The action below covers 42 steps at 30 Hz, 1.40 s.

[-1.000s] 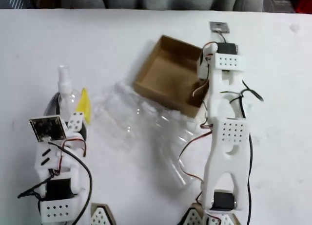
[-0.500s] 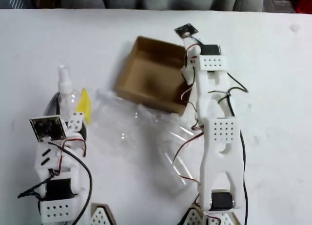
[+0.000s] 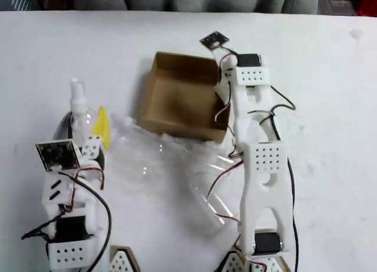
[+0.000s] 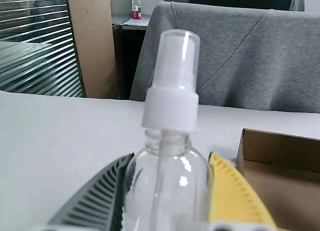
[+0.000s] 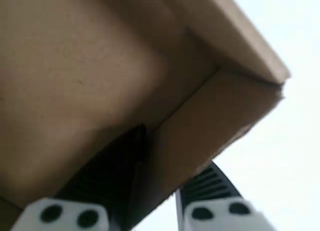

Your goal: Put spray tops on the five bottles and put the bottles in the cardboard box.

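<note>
Left gripper: clamped on the bottle's body, with one dark finger and one yellow.
Bottle: clear, glossy and round; its long axis runs along the fingers, and the white spray top stands past the fingertips.
Right gripper: pinches one wall of the cardboard box.
Cardboard box: brown and matte, open side up, on the white table.

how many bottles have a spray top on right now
1. That bottle stands upright in the left pincer. The clear bottles lying by the cardboard box are too faint to judge; more may be hidden.
</note>
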### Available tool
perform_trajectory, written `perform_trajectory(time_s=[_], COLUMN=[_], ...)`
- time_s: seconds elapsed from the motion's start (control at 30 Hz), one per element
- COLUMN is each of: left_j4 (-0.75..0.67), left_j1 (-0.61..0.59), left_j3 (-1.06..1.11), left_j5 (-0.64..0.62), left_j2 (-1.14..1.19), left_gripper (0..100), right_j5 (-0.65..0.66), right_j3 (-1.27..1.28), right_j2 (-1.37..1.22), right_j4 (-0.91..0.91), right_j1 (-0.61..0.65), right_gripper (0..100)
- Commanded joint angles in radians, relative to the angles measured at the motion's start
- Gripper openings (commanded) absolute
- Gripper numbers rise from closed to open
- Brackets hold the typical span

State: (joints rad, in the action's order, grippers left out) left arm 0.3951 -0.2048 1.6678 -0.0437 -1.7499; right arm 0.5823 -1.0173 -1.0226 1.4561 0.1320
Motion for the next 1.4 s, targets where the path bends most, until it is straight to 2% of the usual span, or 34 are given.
perform_trajectory(time_s=[0.0,0.13,0.33,0.47,0.73,0.97,1.03,1.13,1.27,1.37], left_j4=[0.002,0.002,0.002,0.002,0.002,0.002,-0.005,-0.008,-0.008,-0.009], left_j1=[0.005,0.005,0.005,0.010,0.007,0.004,0.004,0.001,-0.053,-0.056], left_j3=[-0.008,-0.008,-0.008,-0.006,-0.008,-0.015,-0.015,-0.025,-0.041,-0.041], left_j5=[-0.003,-0.003,-0.003,-0.003,-0.011,-0.012,-0.014,-0.061,-0.164,-0.195], left_j2=[-0.025,-0.025,-0.025,-0.025,-0.025,-0.028,-0.030,-0.030,-0.030,-0.030], left_gripper=[2,2,2,2,2,2,2,2,2,2], right_j5=[0.017,0.009,-0.066,-0.066,-0.080,-0.233,-0.275,-0.322,-0.328,-0.328], right_j3=[-0.017,-0.048,-0.064,-0.072,-0.204,-0.250,-0.247,-0.181,0.014,0.173], right_j2=[0.028,0.041,0.038,0.050,0.114,0.183,0.211,0.283,0.441,0.579], right_j4=[0.039,0.068,0.081,0.079,0.234,0.268,0.271,0.271,0.271,0.269], right_j1=[0.019,0.015,0.008,0.015,0.019,0.005,0.004,-0.001,0.013,0.028], right_gripper=[2.2,2.6,20.1,25.3,20.3,1.5,2.1,1.5,1.5,1.5])
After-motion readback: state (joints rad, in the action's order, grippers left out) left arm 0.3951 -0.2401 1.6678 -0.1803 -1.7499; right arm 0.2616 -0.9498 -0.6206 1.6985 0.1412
